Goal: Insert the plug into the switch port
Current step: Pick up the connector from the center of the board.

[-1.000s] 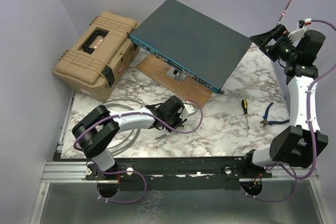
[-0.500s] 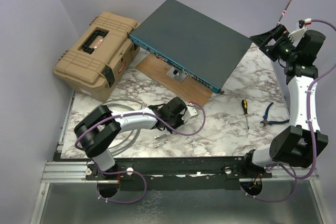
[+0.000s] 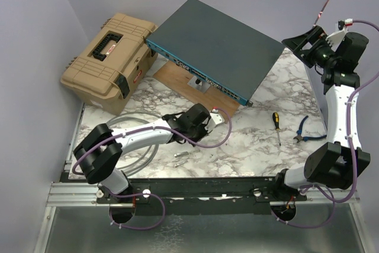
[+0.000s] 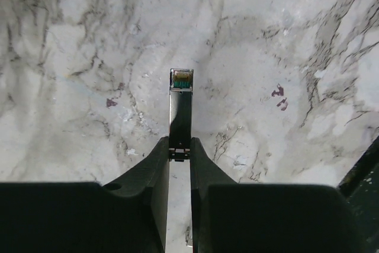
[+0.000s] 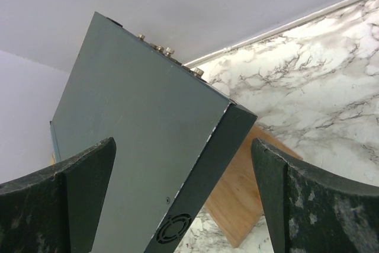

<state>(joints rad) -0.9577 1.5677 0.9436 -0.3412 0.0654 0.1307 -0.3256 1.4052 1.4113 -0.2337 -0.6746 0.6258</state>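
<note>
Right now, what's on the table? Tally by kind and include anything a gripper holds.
Switch: 1
Toolbox: 1
Wooden board: 1
Hand tools: 2, screwdriver and pliers
Plug: 1, held in the left gripper
Grey cable coil: 1
Small metal pieces, too small to identify: 2
Total: 9

Tabletop count:
- 1x switch
- 1x plug
- 1x tan toolbox
- 1x wood board
- 1x screwdriver
- 1x pliers
- 1x grey cable coil
- small metal bits nr coil, qty 2: too small to identify

2x arms. 2x end effectors: left end effector, right end effector.
</note>
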